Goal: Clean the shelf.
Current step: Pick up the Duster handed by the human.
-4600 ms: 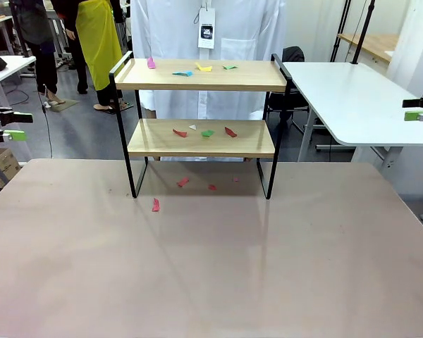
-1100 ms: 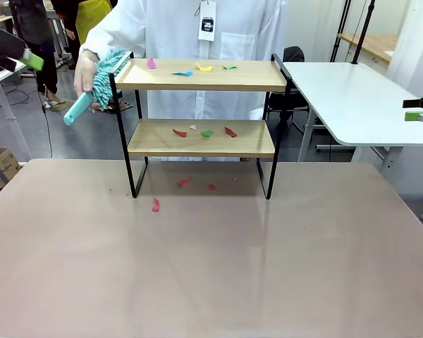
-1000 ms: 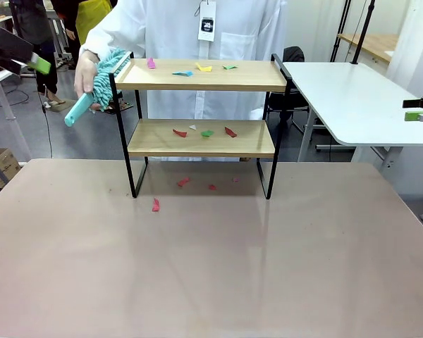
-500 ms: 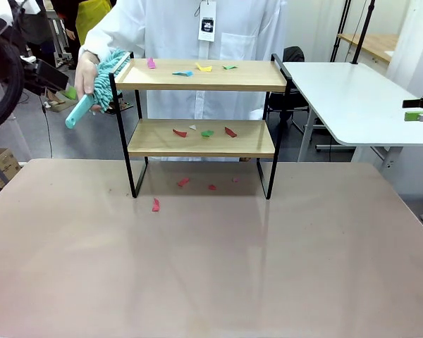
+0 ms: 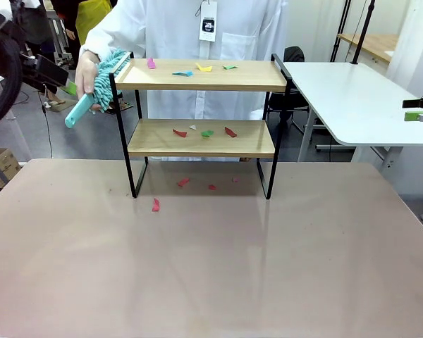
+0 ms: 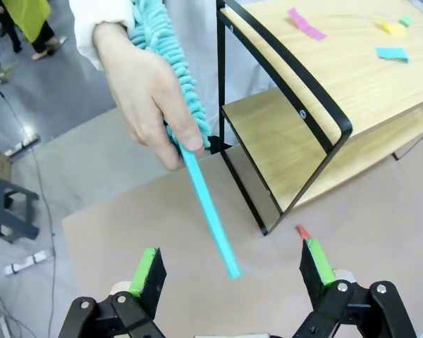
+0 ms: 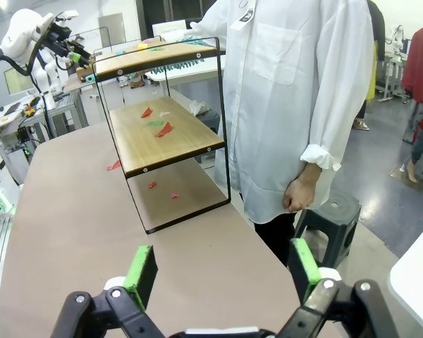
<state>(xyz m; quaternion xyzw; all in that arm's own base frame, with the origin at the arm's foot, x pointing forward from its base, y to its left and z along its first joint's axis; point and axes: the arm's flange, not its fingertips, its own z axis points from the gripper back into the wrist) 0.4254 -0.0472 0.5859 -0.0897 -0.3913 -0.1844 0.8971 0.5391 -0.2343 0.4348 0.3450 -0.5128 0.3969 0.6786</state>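
left gripper [image 6: 230, 266] spread wide, empty | duster handle [image 6: 210, 215] just ahead, lined up between its jaws; hand [image 6: 146, 98] holds the fluffy end | advice: centre, clamp low on handle | right gripper [image 7: 218, 271] spread, idle | shelf [image 5: 197, 76] on table [image 5: 211, 267] far side

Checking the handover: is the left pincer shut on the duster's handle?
No, the left pincer stands open, and the duster, its teal handle held by the person's hand, hangs clear of both jaws.
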